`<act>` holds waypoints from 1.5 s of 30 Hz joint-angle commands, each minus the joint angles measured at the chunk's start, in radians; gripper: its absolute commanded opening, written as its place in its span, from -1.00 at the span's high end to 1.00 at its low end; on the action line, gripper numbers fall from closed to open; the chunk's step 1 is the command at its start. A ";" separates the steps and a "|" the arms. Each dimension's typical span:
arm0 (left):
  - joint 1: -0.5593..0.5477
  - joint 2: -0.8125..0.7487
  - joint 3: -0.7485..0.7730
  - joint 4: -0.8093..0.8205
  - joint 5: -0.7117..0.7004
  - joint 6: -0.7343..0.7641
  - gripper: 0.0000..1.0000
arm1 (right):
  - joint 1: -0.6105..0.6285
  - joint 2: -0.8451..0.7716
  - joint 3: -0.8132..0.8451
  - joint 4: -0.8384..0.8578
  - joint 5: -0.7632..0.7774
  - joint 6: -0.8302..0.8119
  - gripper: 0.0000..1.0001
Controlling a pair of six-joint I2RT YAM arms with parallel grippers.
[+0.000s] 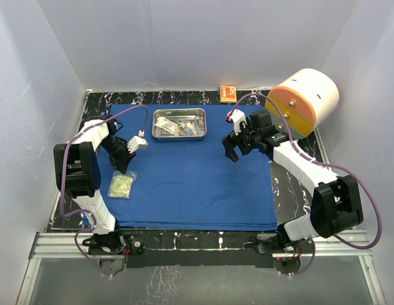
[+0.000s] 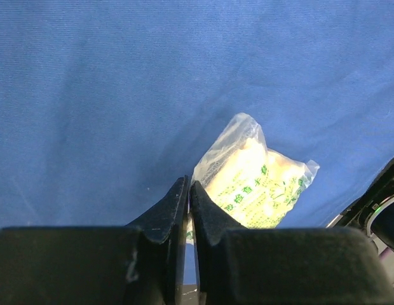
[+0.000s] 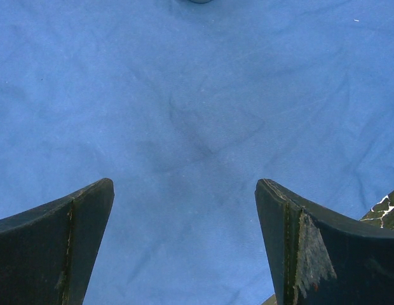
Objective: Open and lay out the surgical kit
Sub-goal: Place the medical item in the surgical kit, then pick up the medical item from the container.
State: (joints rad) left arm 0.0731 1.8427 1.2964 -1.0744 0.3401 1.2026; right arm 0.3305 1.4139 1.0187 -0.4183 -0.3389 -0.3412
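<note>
The royal-blue cloth (image 1: 197, 184) lies spread flat over the table. The steel tray (image 1: 179, 111) stands on its far middle, with a packet and slender tools inside that are too small to tell apart. A clear packet with green print (image 1: 122, 185) lies on the cloth at the left. My left gripper (image 1: 125, 169) is at its far edge. In the left wrist view the gripper (image 2: 189, 183) is shut and empty at the edge of the packet (image 2: 260, 184). My right gripper (image 1: 232, 152) hangs open and empty over bare cloth, right of the tray. It is also open in its wrist view (image 3: 184, 184).
A big white-and-orange cylinder (image 1: 305, 101) lies at the back right, close behind my right arm. A small orange box (image 1: 227, 94) sits just behind the cloth. The black marbled table (image 1: 292, 184) shows beyond the cloth's edges. White walls close in three sides.
</note>
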 commanded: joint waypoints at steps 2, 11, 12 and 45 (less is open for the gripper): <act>0.008 0.011 0.021 -0.012 0.017 0.002 0.82 | -0.006 0.005 0.009 0.027 -0.003 -0.007 -0.88; 0.009 -0.069 0.090 0.041 0.066 -0.123 0.26 | -0.005 0.005 0.011 0.026 -0.003 -0.007 -0.89; 0.008 -0.079 0.103 0.052 0.086 -0.146 0.19 | -0.005 0.006 0.011 0.026 -0.003 -0.007 -0.89; -0.301 0.419 0.651 0.635 0.215 -1.300 0.14 | -0.006 -0.024 0.000 0.028 0.004 -0.009 -0.91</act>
State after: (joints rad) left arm -0.2192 2.2551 1.8923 -0.4702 0.5179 -0.0113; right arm 0.3305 1.4223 1.0183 -0.4213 -0.3351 -0.3412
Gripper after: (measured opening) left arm 0.445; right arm 0.952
